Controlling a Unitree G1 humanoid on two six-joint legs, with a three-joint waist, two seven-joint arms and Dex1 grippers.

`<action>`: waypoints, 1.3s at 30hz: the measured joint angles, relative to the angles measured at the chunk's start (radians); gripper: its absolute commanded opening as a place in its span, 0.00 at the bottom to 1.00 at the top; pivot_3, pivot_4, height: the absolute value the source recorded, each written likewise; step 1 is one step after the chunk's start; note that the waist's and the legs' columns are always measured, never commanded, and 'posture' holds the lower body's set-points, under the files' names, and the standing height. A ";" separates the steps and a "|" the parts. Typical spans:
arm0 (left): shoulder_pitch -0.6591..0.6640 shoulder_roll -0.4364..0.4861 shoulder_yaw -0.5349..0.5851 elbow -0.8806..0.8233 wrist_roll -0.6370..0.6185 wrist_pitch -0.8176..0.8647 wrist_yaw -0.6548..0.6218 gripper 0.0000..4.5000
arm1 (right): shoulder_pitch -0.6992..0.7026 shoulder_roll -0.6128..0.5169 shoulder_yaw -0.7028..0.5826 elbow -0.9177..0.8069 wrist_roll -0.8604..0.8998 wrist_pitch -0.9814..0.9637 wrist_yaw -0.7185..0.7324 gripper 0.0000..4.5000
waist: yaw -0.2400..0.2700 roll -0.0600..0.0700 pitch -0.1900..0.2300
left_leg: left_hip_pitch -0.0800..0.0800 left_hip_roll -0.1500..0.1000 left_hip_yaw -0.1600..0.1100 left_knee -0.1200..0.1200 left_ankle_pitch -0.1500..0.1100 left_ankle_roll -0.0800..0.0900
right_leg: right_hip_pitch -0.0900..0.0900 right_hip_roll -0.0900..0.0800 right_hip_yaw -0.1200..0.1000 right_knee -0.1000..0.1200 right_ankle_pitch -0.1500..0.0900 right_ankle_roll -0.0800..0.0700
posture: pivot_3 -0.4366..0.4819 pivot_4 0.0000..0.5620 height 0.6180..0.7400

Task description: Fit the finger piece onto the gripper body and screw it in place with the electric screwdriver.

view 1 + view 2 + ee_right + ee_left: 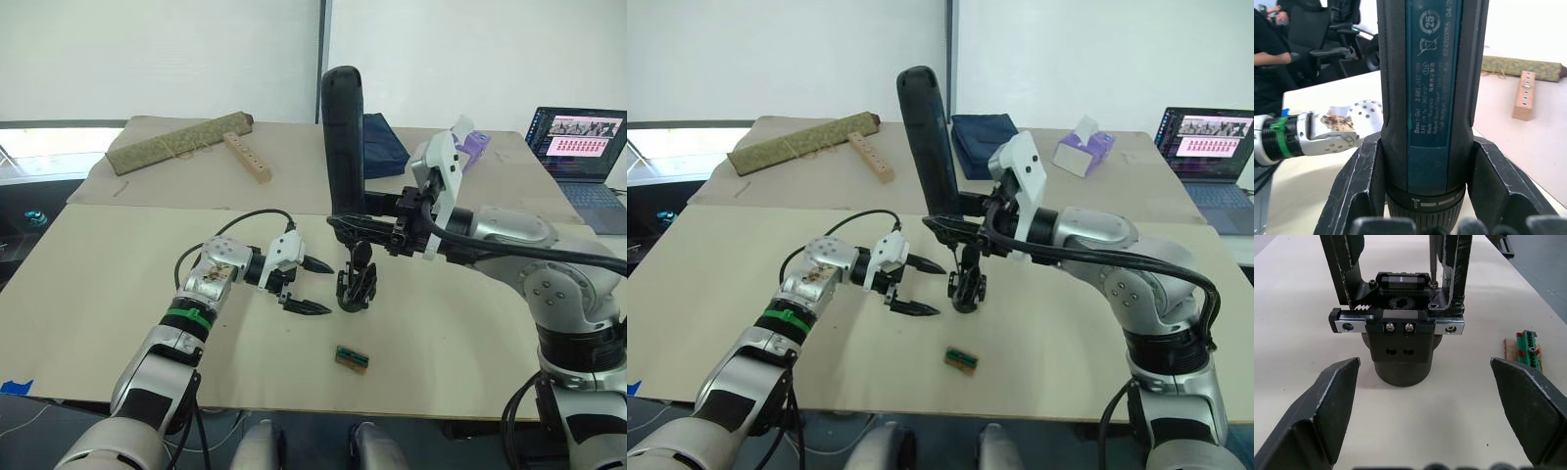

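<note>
**Screwdriver upright over the gripper body**

Screwdriver first: the electric screwdriver [342,137] stood nearly upright above the middle of the near table [118,294], a long thick black cylinder with a rounded top, tilted slightly in the right eye view. The right wrist view showed a dark teal label panel with white print down its side and a ribbed collar below. The right gripper [1422,196] was clamped around its lower barrel, one black finger on each side, pressing the casing.

The gripper body [357,286] stood on the table directly under the tool, at the table's centre. It was a chunky black part on a round base. In the left wrist view its front carried a metal cross rail with small screws, a toothed rack and a little gear behind it, and two dark uprights rising from the rail. A thin metal shaft came down to a screw at the rail's right end; whether it touched I could not tell.

The left gripper [307,286] lay at nine o'clock from the gripper body, near but apart, fingers spread wide and holding nothing.

A small green-and-brown block [352,358] lay at six o'clock from the body. On the far table were a wooden block with holes [247,156], a folded dark cloth [986,130], a tissue box [1084,147] and, at two o'clock, a laptop [580,147].
</note>
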 measured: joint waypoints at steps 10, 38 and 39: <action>0.000 0.001 0.000 0.000 0.000 0.000 0.001 1.00 | 0.002 0.022 -0.002 0.000 -0.006 0.000 0.003 0.42 | -0.002 0.000 0.000 | 0.000 0.000 0.000 0.000 0.000 0.000 | 0.000 0.000 0.000 0.000 0.000 0.000 | 0.48 0.27 0.99; 0.000 0.001 0.000 0.000 0.001 0.000 0.002 1.00 | -0.012 0.036 -0.016 0.000 -0.021 0.026 -0.005 0.42 | -0.004 0.000 0.000 | 0.000 0.000 0.000 0.000 0.000 0.000 | 0.000 0.000 0.000 0.000 0.000 0.000 | 0.48 0.27 0.99; 0.000 0.001 0.000 0.000 0.001 0.000 0.002 1.00 | -0.022 0.036 -0.018 0.000 -0.013 0.034 -0.008 0.42 | -0.004 0.000 0.000 | 0.000 0.000 -0.001 0.000 0.000 0.000 | 0.000 0.000 0.000 0.000 0.000 0.000 | 0.48 0.27 0.99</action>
